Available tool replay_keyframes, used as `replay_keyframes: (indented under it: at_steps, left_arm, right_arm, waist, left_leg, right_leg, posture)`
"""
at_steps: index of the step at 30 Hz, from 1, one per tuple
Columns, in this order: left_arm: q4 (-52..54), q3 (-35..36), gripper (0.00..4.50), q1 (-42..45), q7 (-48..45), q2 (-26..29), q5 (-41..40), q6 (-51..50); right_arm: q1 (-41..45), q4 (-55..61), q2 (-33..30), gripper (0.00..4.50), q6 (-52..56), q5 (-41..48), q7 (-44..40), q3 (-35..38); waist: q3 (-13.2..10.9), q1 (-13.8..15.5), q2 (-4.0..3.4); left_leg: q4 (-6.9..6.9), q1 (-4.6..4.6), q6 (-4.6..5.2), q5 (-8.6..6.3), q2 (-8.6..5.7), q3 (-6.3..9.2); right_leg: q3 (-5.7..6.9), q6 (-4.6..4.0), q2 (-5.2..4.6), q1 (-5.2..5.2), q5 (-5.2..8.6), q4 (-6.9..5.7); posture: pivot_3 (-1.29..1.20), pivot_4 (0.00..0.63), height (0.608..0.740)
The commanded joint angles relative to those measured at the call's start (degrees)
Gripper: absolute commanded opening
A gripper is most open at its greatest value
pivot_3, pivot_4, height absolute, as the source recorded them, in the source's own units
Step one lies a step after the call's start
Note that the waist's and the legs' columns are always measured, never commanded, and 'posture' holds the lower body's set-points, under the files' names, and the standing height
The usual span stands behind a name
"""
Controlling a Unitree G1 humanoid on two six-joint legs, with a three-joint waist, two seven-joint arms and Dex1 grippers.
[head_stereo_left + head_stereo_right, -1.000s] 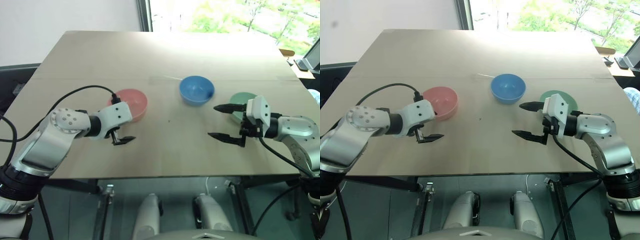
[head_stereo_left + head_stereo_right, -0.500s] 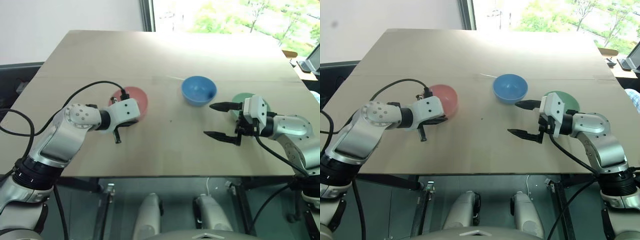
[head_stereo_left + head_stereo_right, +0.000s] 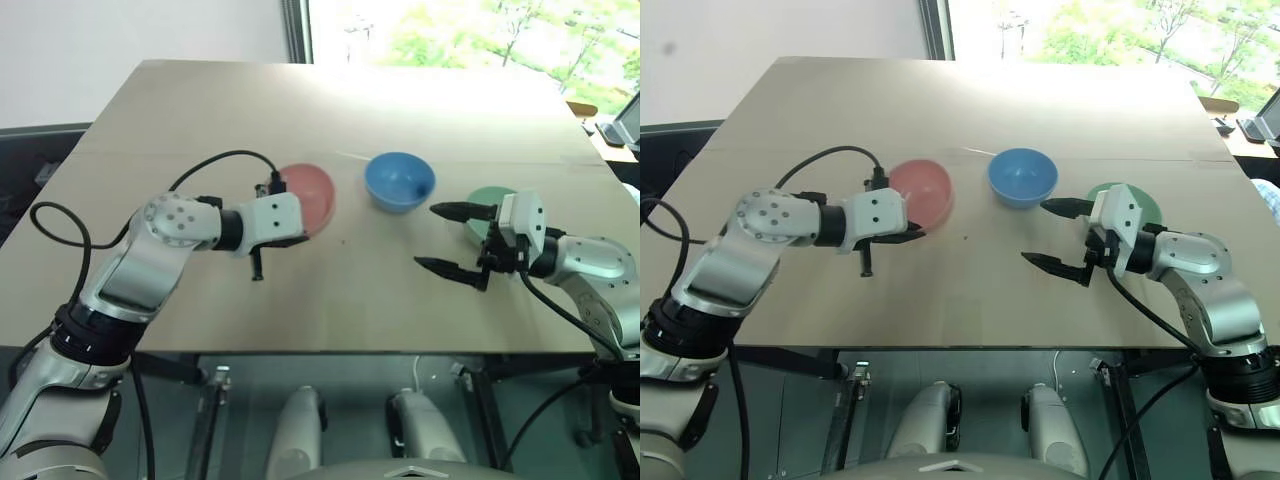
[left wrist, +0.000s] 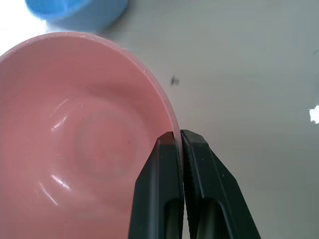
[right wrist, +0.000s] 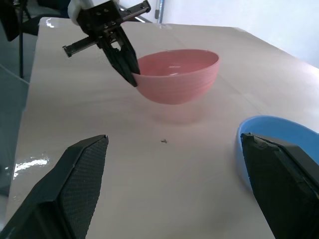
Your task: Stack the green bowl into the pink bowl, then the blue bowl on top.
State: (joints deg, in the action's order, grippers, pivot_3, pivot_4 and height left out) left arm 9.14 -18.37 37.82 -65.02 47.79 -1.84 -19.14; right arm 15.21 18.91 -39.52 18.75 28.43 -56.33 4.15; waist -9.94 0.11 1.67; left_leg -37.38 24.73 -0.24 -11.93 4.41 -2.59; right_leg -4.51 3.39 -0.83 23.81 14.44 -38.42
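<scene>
Pink bowl point(image 3: 307, 193): lifted clear of the table point(image 3: 200, 110), rim pinched by the left gripper point(image 4: 177, 137). Blue bowl point(image 3: 399, 180): just right of the pink bowl. Green bowl point(image 3: 487, 205): right of the blue bowl, behind the right gripper point(image 3: 447, 238), fingers spread, empty.

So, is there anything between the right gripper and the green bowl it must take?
Nothing visible. The right gripper, jaws open, hangs just beside the green bowl, with bare table around it. The blue bowl stands apart to one side, and the left gripper holds the pink bowl.
</scene>
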Motion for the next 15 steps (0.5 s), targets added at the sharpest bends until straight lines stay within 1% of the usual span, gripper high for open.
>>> replay_keyframes:
  at_steps: [1, 4, 7, 8, 9, 10, 11, 13, 15]
  left_arm:
    - [-4.1, -3.1, 0.09, 4.1, -3.3, -2.6, 2.1, 6.9]
    - [-7.7, -5.1, 0.09, 6.1, -5.8, -4.9, 2.9, 10.9]
    - [-10.2, -5.9, 0.09, 7.2, -8.2, -5.9, 3.4, 13.0]
    - [-10.8, -6.0, 0.71, 7.5, -8.9, -6.1, 3.6, 13.5]
    - [-11.3, -6.1, 0.92, 7.7, -9.7, -6.2, 3.5, 14.1]
    - [-11.7, -6.2, 1.45, 7.9, -10.2, -6.4, 3.6, 14.4]
    - [-11.8, -6.0, 1.76, 8.0, -10.7, -6.5, 3.6, 14.6]
    - [-12.1, -5.5, 2.63, 8.1, -11.2, -6.7, 3.5, 14.8]
    - [-11.5, -4.5, 3.37, 7.7, -11.6, -6.3, 2.9, 14.3]
  right_arm:
    - [-3.6, 5.0, -1.8, 4.5, 1.1, 2.1, 2.0, 5.7]
    - [-6.5, 7.7, -2.4, 4.5, 2.1, 2.9, 4.0, 8.4]
    - [-8.4, 10.2, -2.4, 4.5, 3.2, 3.9, 5.8, 10.0]
    - [-8.7, 10.7, -2.4, 4.5, 3.5, 4.1, 6.3, 10.2]
    - [-9.3, 11.5, -2.3, 4.5, 3.8, 4.3, 6.8, 10.4]
    - [-9.7, 12.1, -2.3, 4.5, 4.0, 4.5, 7.2, 10.6]
    - [-10.1, 12.7, -2.2, 4.5, 4.3, 4.7, 7.6, 10.6]
    - [-10.3, 13.1, -2.2, 4.5, 4.5, 4.8, 8.3, 10.3]
    - [-10.0, 13.1, -2.0, 4.5, 4.8, 4.8, 9.0, 9.9]
  waist:
    - [0.0, 0.3, 0.0]
    - [0.0, 0.1, -0.02]
    - [0.0, -0.2, -0.03]
    - [0.0, -0.4, -0.03]
    - [0.0, -0.5, -0.02]
    - [0.0, -0.6, -0.02]
    - [0.0, -0.6, -0.02]
    - [0.0, -0.7, -0.02]
    - [0.0, -0.7, -0.02]
  left_leg:
    - [-0.01, 0.0, 0.0, 0.0, -0.01, 0.0]
    - [-0.01, -0.01, 0.0, 0.0, -0.01, -0.01]
    - [-0.01, -0.02, 0.0, 0.0, -0.01, 0.01]
    - [-0.01, -0.03, 0.0, 0.0, -0.01, 0.02]
    - [-0.01, -0.02, 0.0, 0.0, -0.01, 0.03]
    - [-0.02, -0.02, 0.0, 0.0, -0.01, 0.03]
    - [-0.03, -0.01, 0.0, 0.0, -0.01, 0.03]
    - [-0.03, -0.01, 0.0, 0.0, -0.02, 0.04]
    - [-0.04, -0.02, 0.01, 0.0, -0.02, 0.04]
  right_leg:
    - [-0.01, 0.0, 0.0, 0.0, 0.0, 0.0]
    - [-0.02, 0.0, 0.01, 0.0, 0.0, -0.01]
    - [-0.02, 0.0, 0.02, 0.0, 0.0, -0.05]
    - [-0.03, 0.0, 0.02, 0.0, 0.0, -0.06]
    - [-0.02, 0.0, 0.02, 0.0, 0.0, -0.07]
    - [-0.03, 0.0, 0.01, -0.01, 0.0, -0.07]
    - [-0.02, 0.0, 0.01, -0.01, 0.0, -0.06]
    - [-0.02, 0.0, 0.0, -0.02, 0.0, -0.06]
    - [-0.02, 0.0, 0.0, -0.02, 0.0, -0.07]
  posture:
    - [0.0, 0.15, 0.74]
    - [0.0, 0.15, 0.74]
    - [0.0, 0.15, 0.74]
    - [0.0, 0.15, 0.74]
    - [0.0, 0.15, 0.74]
    - [0.0, 0.15, 0.74]
    - [0.0, 0.15, 0.74]
    - [0.0, 0.15, 0.74]
    - [0.0, 0.15, 0.74]
